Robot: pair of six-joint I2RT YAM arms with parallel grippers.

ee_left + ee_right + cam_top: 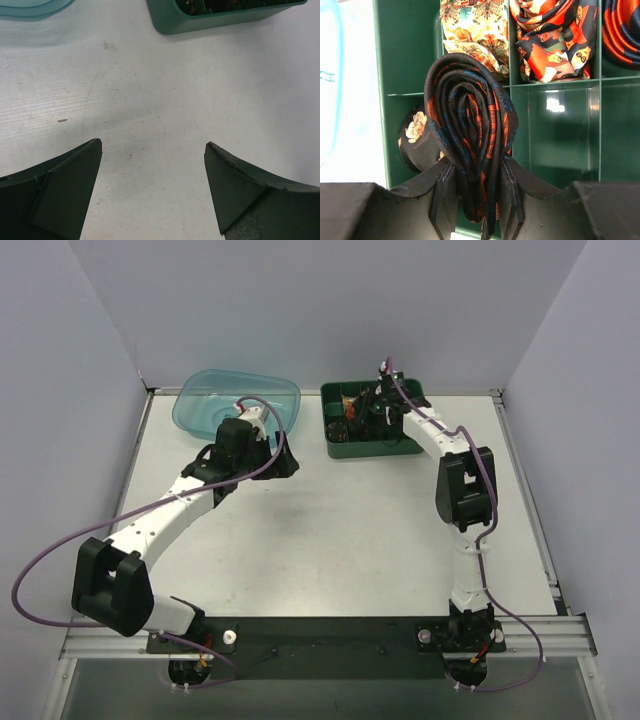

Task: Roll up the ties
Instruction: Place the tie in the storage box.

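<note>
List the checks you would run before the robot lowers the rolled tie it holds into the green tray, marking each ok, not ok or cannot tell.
1. Grip: the right hand is shut on the rolled tie: ok.
2. Coil: the roll looks tight: ok.
3. Space: an empty compartment shows in the green tray: ok.
4. Alignment: tie directly over that compartment: cannot tell.
5. Neighbours: the other ties sit inside their own sections: ok.
6. Other arm: the left hand is open and away from the tray: ok.
</note>
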